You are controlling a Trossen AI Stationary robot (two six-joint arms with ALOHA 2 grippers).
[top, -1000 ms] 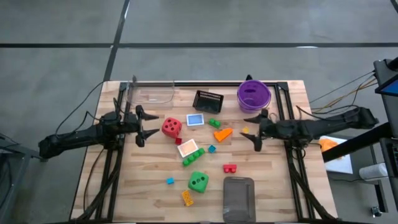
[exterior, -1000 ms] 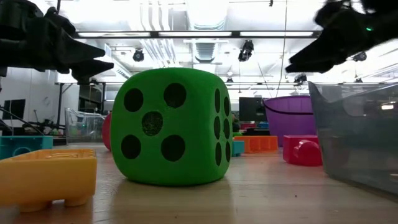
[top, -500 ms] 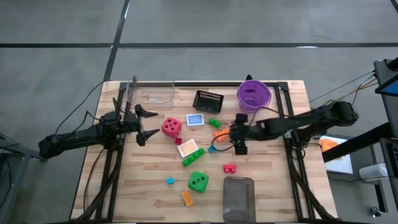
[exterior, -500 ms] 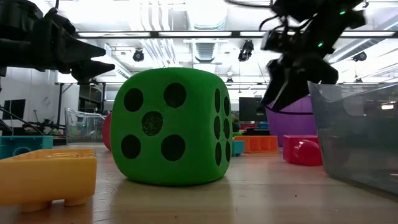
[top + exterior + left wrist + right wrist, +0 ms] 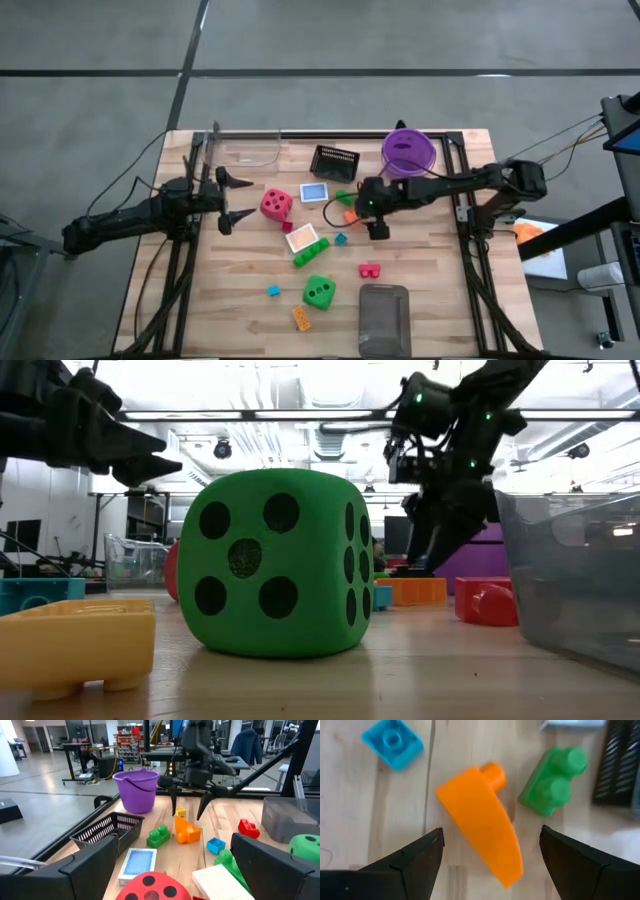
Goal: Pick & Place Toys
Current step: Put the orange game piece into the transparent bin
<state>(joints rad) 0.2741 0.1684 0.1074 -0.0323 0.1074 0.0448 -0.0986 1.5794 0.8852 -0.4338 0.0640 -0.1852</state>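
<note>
The right hand (image 5: 352, 209) is seen reaching over the middle of the desk (image 5: 440, 300), its fingers spread wide and held directly above the orange wedge brick (image 5: 482, 820), which lies flat on the wood between the two fingertips (image 5: 407, 857) without being touched by them. Just beside that brick a green two-stud brick (image 5: 552, 782) is found, and a small blue brick (image 5: 392, 742) lies a little apart on its other side. In the left wrist view the same spread hand is shown hanging over the orange brick, with a tiny yellow brick (image 5: 180, 812) near it, the purple bucket (image 5: 136, 790) behind and the black mesh basket (image 5: 107, 832) to one side. The left hand (image 5: 243, 198) is held over the desk's left part, fingers spread and holding nothing, close to the red die (image 5: 276, 205). The green die (image 5: 319, 292) stands toward the front of the desk, with a red brick (image 5: 370, 270) near it.
</note>
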